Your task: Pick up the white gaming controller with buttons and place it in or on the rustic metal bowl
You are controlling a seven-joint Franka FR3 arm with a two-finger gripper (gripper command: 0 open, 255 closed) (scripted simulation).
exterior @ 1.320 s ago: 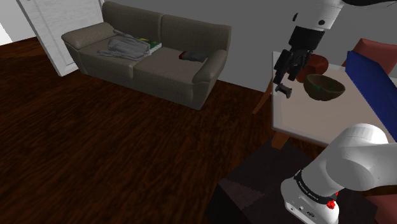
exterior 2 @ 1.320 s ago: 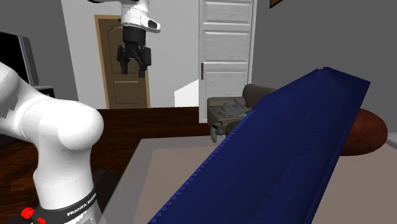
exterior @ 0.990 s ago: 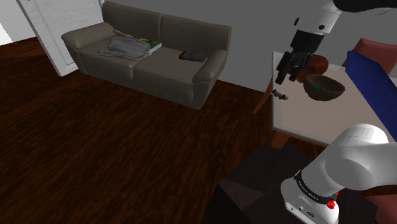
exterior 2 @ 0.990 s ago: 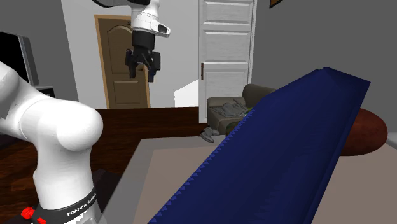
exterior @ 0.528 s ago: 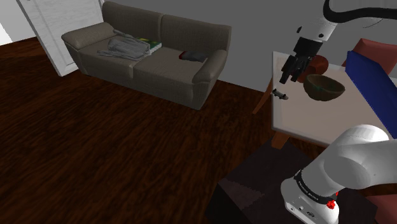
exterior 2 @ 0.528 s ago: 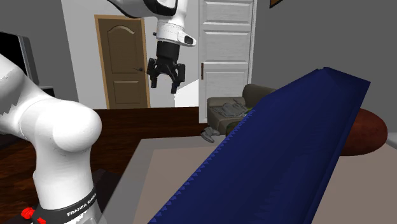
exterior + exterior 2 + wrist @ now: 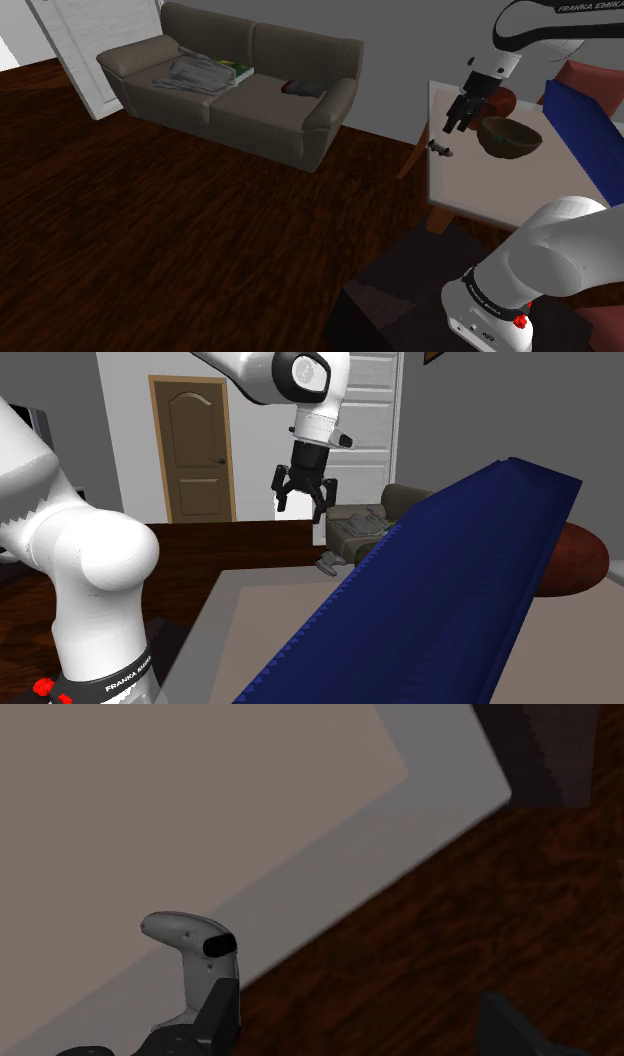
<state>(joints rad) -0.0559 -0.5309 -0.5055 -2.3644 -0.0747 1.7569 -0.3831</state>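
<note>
The pale grey controller (image 7: 438, 149) lies at the table's edge, on the side toward the sofa. It is the small grey shape (image 7: 327, 562) beside the blue box in the second exterior view. The dark rustic bowl (image 7: 508, 136) stands on the same table, nearer the blue box. My gripper (image 7: 458, 117) hangs open in the air over the floor just off the table's edge, beside the controller, holding nothing. Its spread fingers show against the white door in the second exterior view (image 7: 301, 502). In the wrist view the controller (image 7: 192, 954) lies outside one fingertip (image 7: 221, 1012), not between the two.
The light table (image 7: 490, 185) has wooden legs and dark wood floor below it. A long blue box (image 7: 585, 125) runs along the table's far side. A brown block (image 7: 500, 100) sits behind the bowl. A grey sofa (image 7: 250, 80) stands at the shoulder view's upper left.
The open gripper has travelled from farther out over the floor toward the bowl and farther from the shoulder camera. The controller shifted slightly at the edge early on and has lain still since.
</note>
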